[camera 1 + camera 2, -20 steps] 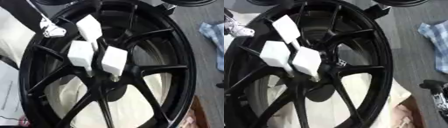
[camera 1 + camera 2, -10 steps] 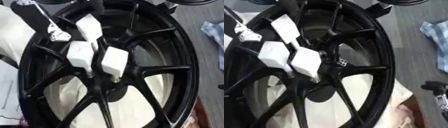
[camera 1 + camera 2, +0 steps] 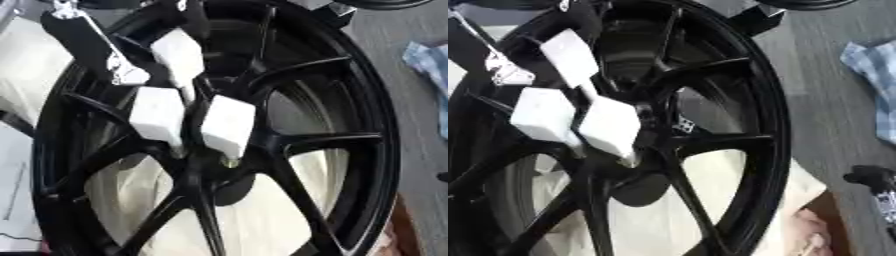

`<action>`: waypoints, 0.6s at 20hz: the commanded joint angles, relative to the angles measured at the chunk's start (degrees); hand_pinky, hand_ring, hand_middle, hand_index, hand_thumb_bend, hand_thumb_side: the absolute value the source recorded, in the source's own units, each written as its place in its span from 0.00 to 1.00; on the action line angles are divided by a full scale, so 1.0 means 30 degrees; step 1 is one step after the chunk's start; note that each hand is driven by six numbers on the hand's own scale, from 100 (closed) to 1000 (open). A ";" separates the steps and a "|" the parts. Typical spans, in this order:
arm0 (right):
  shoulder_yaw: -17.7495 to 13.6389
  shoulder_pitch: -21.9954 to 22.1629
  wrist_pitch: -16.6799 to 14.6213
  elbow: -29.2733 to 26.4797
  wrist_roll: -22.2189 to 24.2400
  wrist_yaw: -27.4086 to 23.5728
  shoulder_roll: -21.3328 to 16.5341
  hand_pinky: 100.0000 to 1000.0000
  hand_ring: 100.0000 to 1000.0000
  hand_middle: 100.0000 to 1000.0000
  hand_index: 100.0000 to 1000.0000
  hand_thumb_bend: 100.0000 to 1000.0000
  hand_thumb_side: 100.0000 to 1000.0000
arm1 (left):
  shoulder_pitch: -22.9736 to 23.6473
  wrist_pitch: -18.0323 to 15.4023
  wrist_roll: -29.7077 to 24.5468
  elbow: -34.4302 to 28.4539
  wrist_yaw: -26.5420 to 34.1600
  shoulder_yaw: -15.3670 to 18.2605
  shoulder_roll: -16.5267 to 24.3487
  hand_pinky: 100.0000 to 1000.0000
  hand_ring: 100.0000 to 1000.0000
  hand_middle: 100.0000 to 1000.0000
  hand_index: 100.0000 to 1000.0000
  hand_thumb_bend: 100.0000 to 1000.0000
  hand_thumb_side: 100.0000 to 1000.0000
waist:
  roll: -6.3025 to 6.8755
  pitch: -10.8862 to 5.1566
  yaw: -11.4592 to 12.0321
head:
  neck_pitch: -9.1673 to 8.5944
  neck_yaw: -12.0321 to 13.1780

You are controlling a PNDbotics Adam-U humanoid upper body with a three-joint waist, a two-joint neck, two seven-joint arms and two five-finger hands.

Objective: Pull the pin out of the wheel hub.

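Black wheel hub [image 3: 350,150] fills the view; three white block-headed pins [image 3: 226,125] stand at its centre.
Left hand [image 3: 96,47] reaches in from far left, just beside the far pin; fingers open. Blue cloth [image 3: 872,75] lies right.

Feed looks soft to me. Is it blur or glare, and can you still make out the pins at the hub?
Left eye view: blurred throughout, no strong glare; three white blocks on the wheel hub readable, left hand smeared. Right eye view: equally soft; blue cloth hazy.

Left hand [image 3: 118,70] reaching from upper left (fingers open)
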 commanded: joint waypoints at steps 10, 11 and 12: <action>0.0016 -0.0090 0.0322 -0.0283 -0.0095 0.0001 0.0116 0.99 0.70 0.57 0.68 0.00 0.72 | -0.0475 0.0084 0.0015 0.0269 -0.0239 -0.0160 0.0016 0.80 0.85 0.66 0.77 0.03 0.05 | 0.0032 -0.0310 -0.0084 | -0.0272 0.0092; 0.0020 -0.0088 0.0338 -0.0283 -0.0089 0.0006 0.0121 0.99 0.70 0.57 0.68 0.00 0.72 | -0.0517 0.0126 0.0015 0.0258 -0.0175 -0.0118 0.0010 0.80 0.84 0.65 0.76 0.02 0.05 | 0.0036 -0.0316 -0.0072 | -0.0262 0.0096; 0.0022 -0.0077 0.0359 -0.0283 -0.0084 0.0012 0.0128 0.99 0.70 0.57 0.68 0.00 0.73 | -0.0552 0.0175 0.0015 0.0241 -0.0137 -0.0077 0.0013 0.80 0.83 0.64 0.75 0.02 0.05 | 0.0040 -0.0327 -0.0059 | -0.0246 0.0095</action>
